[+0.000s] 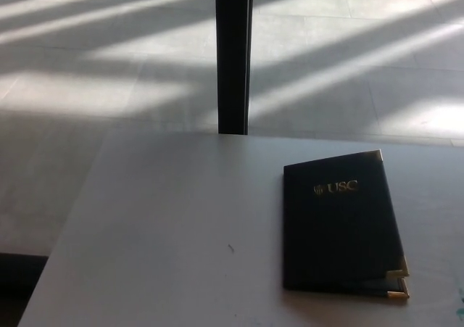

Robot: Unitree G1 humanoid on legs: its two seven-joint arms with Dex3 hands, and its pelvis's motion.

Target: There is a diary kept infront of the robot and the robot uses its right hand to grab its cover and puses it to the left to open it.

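The diary (341, 225) lies shut and flat on the right side of the pale tabletop (167, 225). Its cover is dark, with gold letters "USC" near the top and shiny gold corners. No robot hand shows, so I cannot tell about the fingers.
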